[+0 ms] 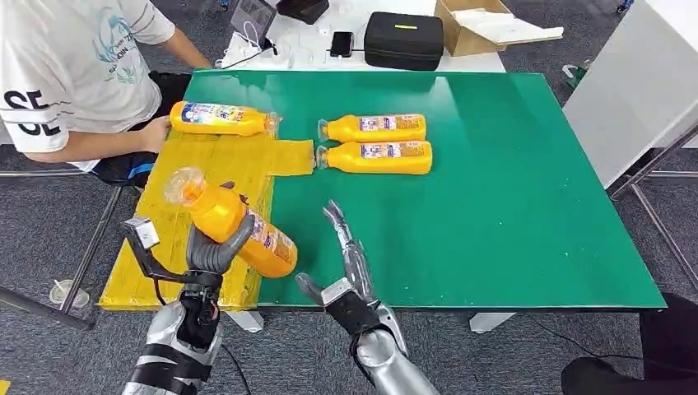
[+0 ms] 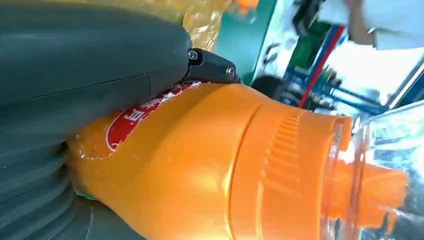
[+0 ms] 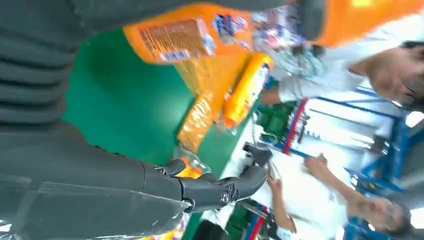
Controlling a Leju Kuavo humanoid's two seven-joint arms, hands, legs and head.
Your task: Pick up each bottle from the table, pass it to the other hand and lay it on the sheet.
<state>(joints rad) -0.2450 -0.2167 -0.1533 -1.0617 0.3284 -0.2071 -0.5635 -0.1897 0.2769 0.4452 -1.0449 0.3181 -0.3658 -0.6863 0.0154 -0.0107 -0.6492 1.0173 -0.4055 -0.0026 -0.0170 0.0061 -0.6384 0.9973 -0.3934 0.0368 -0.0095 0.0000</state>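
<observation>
The orange plastic bottle with a clear cap point(image 1: 226, 220) is aloft, tilted, grasped by the left hand point(image 1: 216, 247) over the yellow sheet's point(image 1: 177, 247) near edge on the green counter point(image 1: 510, 197). Best lower it flat before releasing. The right hand point(image 1: 346, 255) hovers beside it, released, fingers spread. The label is blurred.
</observation>
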